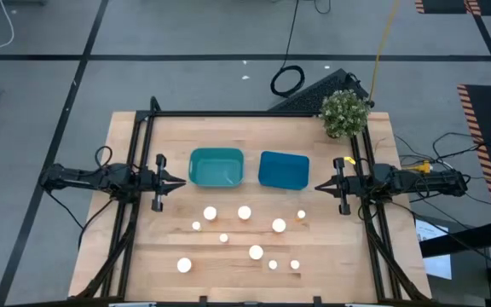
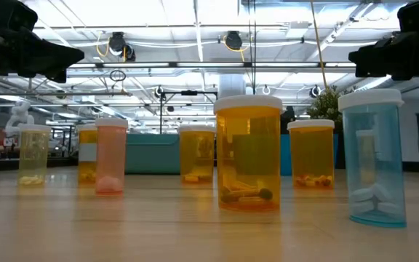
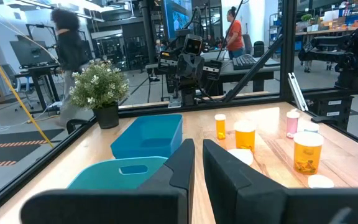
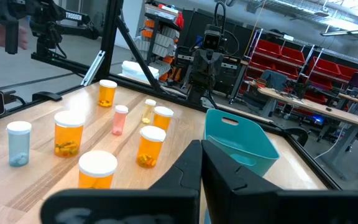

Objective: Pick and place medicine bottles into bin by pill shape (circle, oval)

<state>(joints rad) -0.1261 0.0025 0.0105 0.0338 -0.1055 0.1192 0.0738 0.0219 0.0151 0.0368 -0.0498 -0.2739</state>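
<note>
High view, layout: the medicine bottles (image 1: 244, 213), small round bottles seen only as white caps, stand scattered on the pale wooden tabletop (image 1: 143, 256), all on the near side of the teal plastic bin (image 1: 216, 167). A blue plastic bin (image 1: 283, 170) sits just beside the teal one, towards the right arm.
High view, grippers: left gripper (image 1: 180, 182) rests beside the teal bin's outer end, right gripper (image 1: 320, 187) beyond the blue bin; both clenched, grasping nothing.
High view, risk: caps alone give no pill shape, so a bottle could go to the wrong bin. Neither bin shows a shape label.
Low view, contents: an amber bottle (image 2: 247, 154) nearest the camera holds dark oblong pills. A pale blue bottle (image 2: 373, 157) holds large white ones. Pills in the pink bottle (image 2: 110, 156) and those farther back are too small to class.
Low view, hidden: the teal bin is mostly screened by bottles.
Left wrist view, risk: bottles stand close together beyond the teal bin, so a descending finger could tip a neighbour. A green potted plant (image 3: 100, 87) stands past the blue bin.
Left wrist view, hidden: several bottles are partly screened by the gripper or other bottles.
Right wrist view, risk: tall narrow bottles look easy to topple if struck off-centre.
Right wrist view, hidden: the blue bin is not discernible behind the gripper.
</note>
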